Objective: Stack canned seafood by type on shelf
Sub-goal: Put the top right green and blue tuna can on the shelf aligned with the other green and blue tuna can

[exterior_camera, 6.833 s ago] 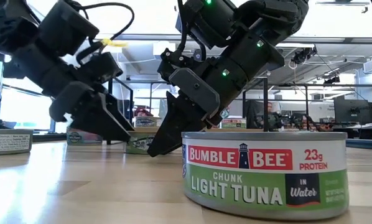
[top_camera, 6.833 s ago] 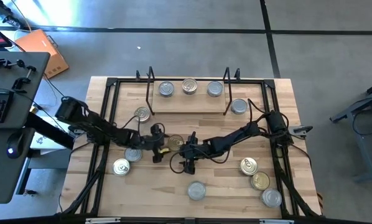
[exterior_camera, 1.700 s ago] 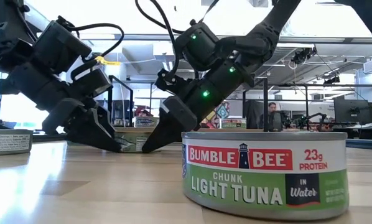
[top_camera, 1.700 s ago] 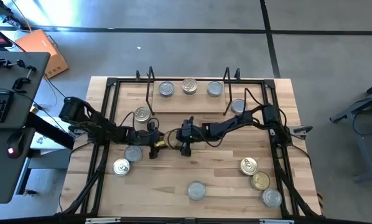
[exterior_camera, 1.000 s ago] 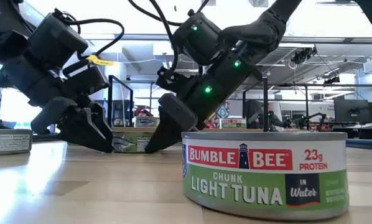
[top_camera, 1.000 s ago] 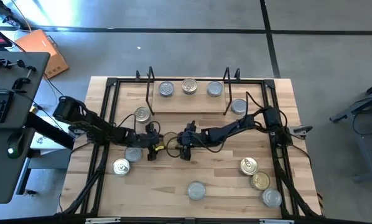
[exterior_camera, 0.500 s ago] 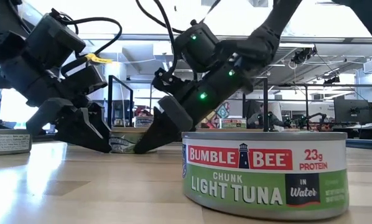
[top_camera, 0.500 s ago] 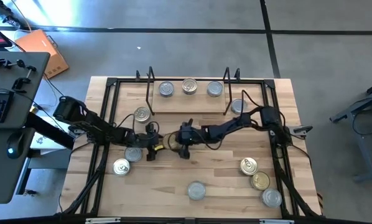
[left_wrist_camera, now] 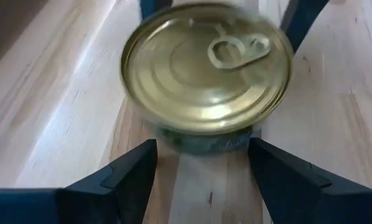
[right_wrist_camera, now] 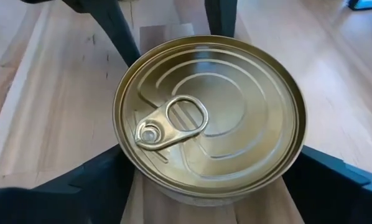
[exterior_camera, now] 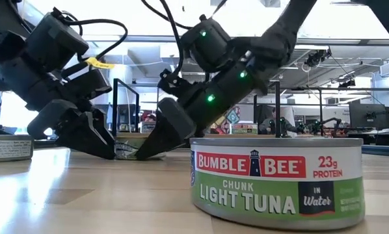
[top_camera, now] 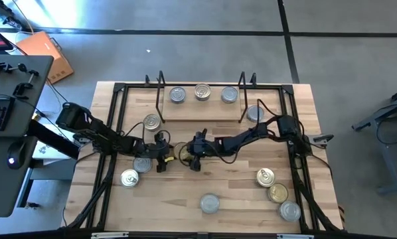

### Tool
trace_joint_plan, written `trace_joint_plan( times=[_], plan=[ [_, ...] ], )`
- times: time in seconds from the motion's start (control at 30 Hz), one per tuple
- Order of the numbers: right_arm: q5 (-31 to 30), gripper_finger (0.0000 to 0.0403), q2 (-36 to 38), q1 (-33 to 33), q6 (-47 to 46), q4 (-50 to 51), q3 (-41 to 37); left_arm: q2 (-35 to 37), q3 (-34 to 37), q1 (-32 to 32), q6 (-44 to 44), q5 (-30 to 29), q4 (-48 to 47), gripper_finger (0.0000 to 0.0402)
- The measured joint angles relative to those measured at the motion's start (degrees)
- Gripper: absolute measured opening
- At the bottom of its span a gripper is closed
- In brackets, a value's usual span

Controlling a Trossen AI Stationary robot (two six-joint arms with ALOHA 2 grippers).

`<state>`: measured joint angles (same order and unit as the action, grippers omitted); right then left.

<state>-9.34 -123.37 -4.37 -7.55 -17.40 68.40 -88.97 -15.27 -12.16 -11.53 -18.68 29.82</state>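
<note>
Between the two pincers, near the counter's [top_camera: 238,192] middle, a gold ring-pull tin [top_camera: 183,152] sits upright, flat on the wood, axis vertical. Left pincer [top_camera: 162,154] stands spread just beside it; its fingers [left_wrist_camera: 120,177] point at the tin without touching. Right pincer [top_camera: 194,155] is spread around the tin's opposite side, contact unclear. Along the counter's far edge, the shelf [top_camera: 200,109] carries three tins [top_camera: 202,91] abreast. Other tins lie scattered toward the counter's edges; a labelled tuna tin [exterior_camera: 277,180] fills the low view, office room behind.

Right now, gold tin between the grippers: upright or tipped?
Upright. The gold tin sits ring pull up on the table, flanked by right gripper fingers.
</note>
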Motion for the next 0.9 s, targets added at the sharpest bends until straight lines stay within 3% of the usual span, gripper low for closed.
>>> trace_joint_plan(
  times=[0.2,0.6,0.73,0.9],
  plan=[
    [-5.1,0.0340,4.7,0.8,-1.7,3.1,1.3,0.0,0.1,-0.2,-3.2,-0.4,-2.6,0.0246],
    [-5.3,0.0338,4.8,10.0,-1.6,9.9,8.9,3.2,0.0,-5.6,-9.0,-2.7,-6.3,0.0246],
    [-3.4,0.0338,4.0,13.0,-2.5,9.6,9.0,8.2,-1.9,-7.1,-9.3,-0.8,-14.8,0.0246],
    [-2.1,0.0337,3.0,15.0,-2.5,6.9,9.0,14.0,-6.5,-7.6,-9.3,-4.0,-25.4,0.0246]
  ],
)
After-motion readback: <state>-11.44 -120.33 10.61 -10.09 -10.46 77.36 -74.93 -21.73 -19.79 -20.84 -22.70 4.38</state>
